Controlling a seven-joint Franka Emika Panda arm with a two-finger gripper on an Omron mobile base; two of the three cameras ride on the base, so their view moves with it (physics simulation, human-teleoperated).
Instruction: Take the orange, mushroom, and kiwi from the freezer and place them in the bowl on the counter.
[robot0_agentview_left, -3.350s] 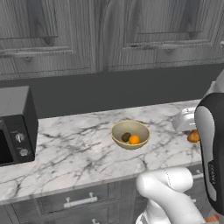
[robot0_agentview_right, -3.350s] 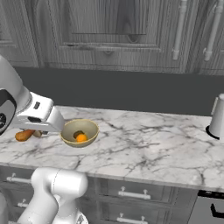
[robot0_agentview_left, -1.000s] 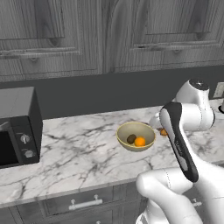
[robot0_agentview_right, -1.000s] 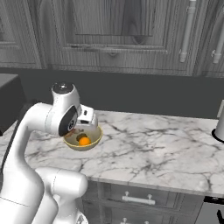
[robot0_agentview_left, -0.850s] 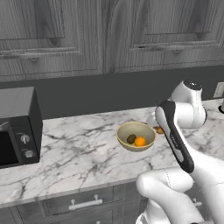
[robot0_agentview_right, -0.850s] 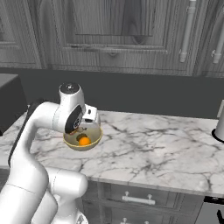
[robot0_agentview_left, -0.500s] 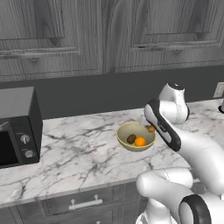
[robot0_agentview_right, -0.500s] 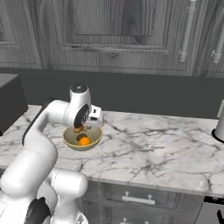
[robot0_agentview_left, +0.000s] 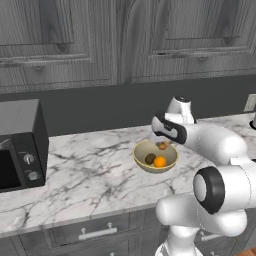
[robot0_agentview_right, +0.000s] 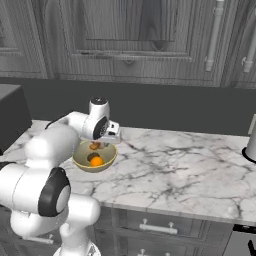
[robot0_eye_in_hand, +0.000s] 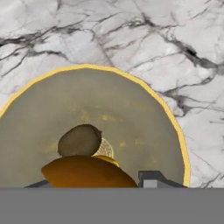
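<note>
Gripper (robot0_agentview_left: 163, 144) clamped across the mushroom (robot0_agentview_left: 162, 146), held just over the bowl (robot0_agentview_left: 141, 161) with kiwi (robot0_agentview_left: 150, 158) and orange (robot0_agentview_left: 160, 162) inside; mushroom judged light, soft, crushable, best pinched gently across its cap.

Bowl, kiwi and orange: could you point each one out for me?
bowl (robot0_agentview_left: 141, 150): left base view, on its yellowish-tan rim at the left side.
kiwi (robot0_eye_in_hand: 80, 140): hand view, on the middle of the dark olive lump.
orange (robot0_agentview_left: 160, 161): left base view, on the middle of the bright ball.
</note>
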